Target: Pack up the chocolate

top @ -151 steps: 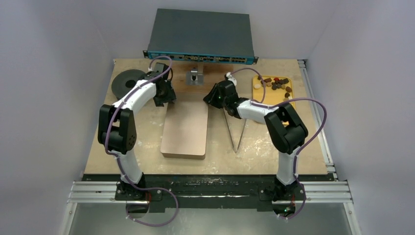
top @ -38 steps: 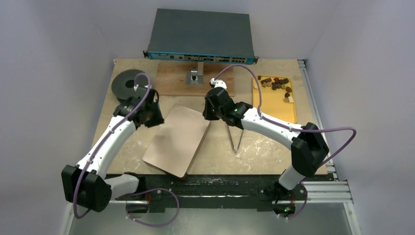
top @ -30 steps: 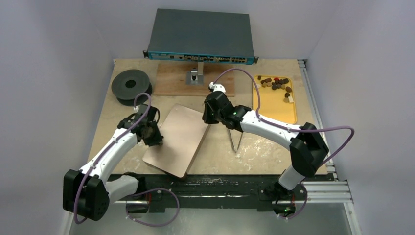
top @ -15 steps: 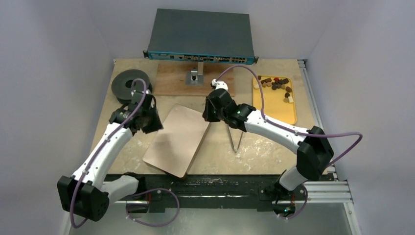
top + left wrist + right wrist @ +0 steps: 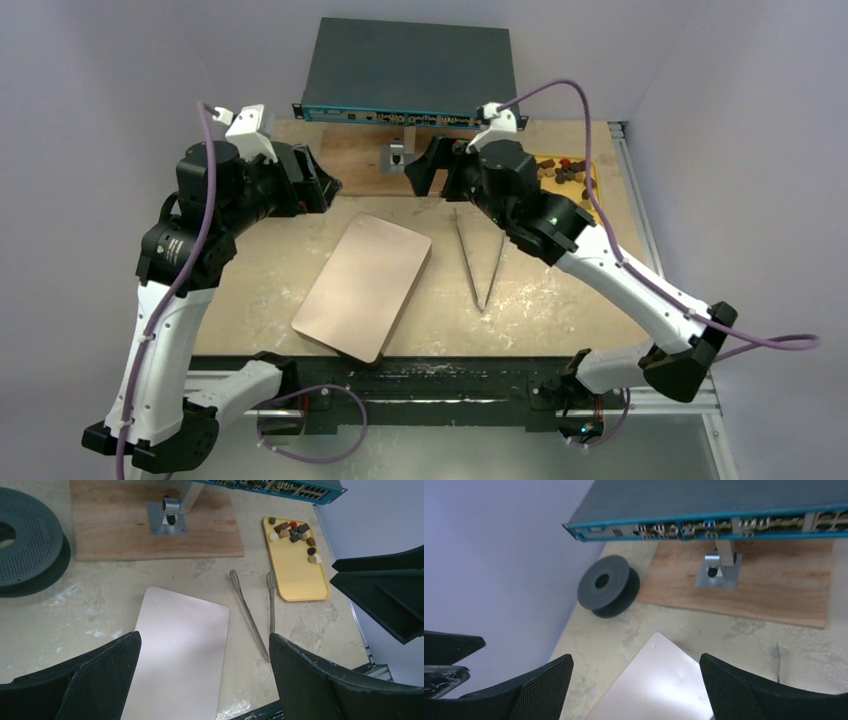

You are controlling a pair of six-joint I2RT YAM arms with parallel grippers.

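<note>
A smooth satin sheen is shown by the box (image 5: pixel 364 286); bare metal by the tongs (image 5: pixel 249 614), grained wood by the board (image 5: pixel 120 525).

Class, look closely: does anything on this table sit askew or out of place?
The flat copper-coloured box lies diagonally, its near corner at the table's front edge. Nothing is spilled: the chocolate sits on its yellow tray.
</note>
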